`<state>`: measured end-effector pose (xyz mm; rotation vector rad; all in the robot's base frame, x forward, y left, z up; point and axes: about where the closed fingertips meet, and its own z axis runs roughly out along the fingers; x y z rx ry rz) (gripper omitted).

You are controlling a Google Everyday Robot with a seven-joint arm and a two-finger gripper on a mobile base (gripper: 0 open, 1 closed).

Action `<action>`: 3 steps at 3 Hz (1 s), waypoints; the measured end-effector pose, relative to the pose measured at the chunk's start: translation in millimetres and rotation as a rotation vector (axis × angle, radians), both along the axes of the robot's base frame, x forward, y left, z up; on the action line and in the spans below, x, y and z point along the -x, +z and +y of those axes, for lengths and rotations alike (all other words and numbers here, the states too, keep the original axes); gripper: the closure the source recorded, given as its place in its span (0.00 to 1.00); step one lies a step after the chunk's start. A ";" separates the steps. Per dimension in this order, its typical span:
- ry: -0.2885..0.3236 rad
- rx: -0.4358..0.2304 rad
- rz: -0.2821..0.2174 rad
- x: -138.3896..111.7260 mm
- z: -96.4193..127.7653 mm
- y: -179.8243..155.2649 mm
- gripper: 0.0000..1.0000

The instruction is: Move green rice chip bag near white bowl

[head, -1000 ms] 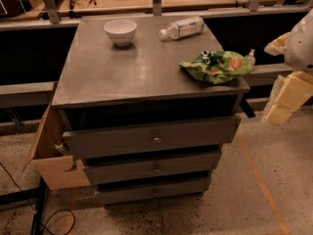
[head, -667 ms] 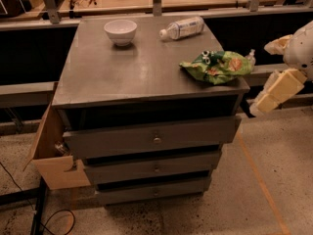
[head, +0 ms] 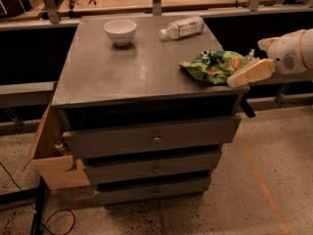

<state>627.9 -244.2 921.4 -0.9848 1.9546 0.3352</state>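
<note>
The gray cabinet (head: 122, 75) has drawers in front. On its top, at the near right edge, lies the green rice chip bag (head: 211, 65). The gripper (head: 250, 73) is at the bag's right side. I cannot tell if it is open or closed. The white bowl (head: 120, 31) sits far left, well apart. The shiny bag could slip off the edge if grabbed badly.

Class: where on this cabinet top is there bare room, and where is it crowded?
Bare: the grey cabinet top from the white ceramic bowl forward to its front edge. Crowded: right edge, where the end effector is beside the crinkly green foil bag, clear plastic bottle behind.
</note>
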 end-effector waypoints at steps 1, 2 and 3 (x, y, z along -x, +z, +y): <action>-0.056 -0.066 -0.020 -40.0 -5.1 -23.0 0.00; -0.081 -0.105 -0.004 -68.8 -10.3 -50.5 0.18; -0.061 -0.127 0.001 -85.3 -5.1 -65.4 0.41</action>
